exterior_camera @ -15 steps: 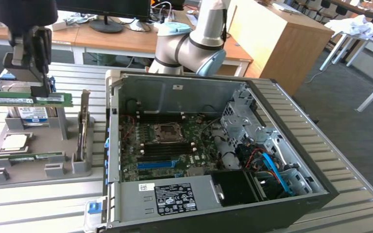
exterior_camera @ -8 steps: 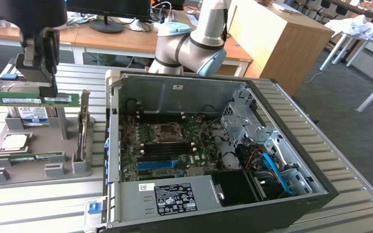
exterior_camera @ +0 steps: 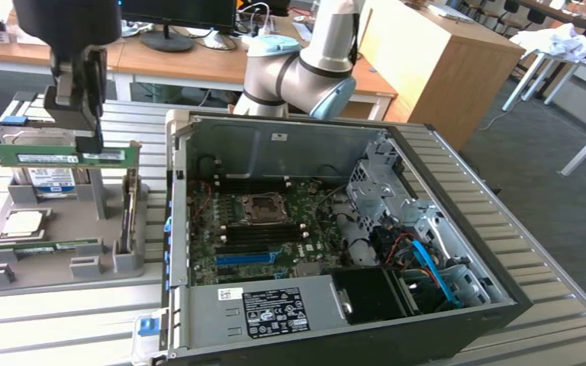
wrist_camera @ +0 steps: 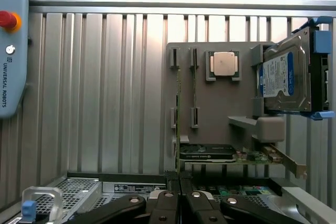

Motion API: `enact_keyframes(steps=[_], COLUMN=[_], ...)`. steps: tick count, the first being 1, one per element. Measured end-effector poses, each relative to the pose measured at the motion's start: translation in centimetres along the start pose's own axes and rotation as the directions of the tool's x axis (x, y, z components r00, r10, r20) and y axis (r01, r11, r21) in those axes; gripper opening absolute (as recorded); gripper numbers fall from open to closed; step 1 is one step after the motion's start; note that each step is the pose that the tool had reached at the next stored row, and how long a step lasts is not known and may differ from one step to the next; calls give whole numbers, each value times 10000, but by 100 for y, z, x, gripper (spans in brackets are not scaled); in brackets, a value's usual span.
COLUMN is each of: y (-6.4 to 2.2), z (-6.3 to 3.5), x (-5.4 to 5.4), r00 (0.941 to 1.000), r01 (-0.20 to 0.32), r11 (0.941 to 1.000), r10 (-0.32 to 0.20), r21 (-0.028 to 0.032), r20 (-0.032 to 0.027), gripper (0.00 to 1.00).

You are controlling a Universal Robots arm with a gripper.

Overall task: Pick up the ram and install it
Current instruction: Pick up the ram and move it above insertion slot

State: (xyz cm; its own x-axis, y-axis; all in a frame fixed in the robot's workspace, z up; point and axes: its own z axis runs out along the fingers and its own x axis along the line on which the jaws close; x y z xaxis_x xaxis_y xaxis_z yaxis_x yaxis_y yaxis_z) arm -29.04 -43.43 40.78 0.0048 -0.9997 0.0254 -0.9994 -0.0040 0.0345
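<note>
The ram (exterior_camera: 64, 155), a long green stick with a white label, hangs level above the grey parts holder (exterior_camera: 59, 268) at the exterior view's left. My gripper (exterior_camera: 89, 143) comes down from above and is shut on the ram's upper edge near its right end. In the wrist view the gripper's black fingers (wrist_camera: 167, 203) are pressed together, and the ram (wrist_camera: 178, 119) appears edge-on as a thin line in front of them. The open computer case (exterior_camera: 497, 305) lies to the exterior view's right, with the motherboard (exterior_camera: 262, 229) and its blue slot (exterior_camera: 242, 258) facing up.
A second green stick (exterior_camera: 49, 245) lies in the holder beside a silver processor (exterior_camera: 24, 223). A hard drive (exterior_camera: 43, 179) stands behind the held ram. A dark expansion card (wrist_camera: 207, 152) sits at the holder's edge. The slatted metal table (exterior_camera: 558, 259) surrounds the case.
</note>
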Motion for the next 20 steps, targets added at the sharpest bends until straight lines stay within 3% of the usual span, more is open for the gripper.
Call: enact_keyframes(steps=[20], y=[-268], z=[-9], x=[2], r00=[10000], r01=[1], r11=[10000], r10=[-1], r21=[0], r20=[0], gripper=[11])
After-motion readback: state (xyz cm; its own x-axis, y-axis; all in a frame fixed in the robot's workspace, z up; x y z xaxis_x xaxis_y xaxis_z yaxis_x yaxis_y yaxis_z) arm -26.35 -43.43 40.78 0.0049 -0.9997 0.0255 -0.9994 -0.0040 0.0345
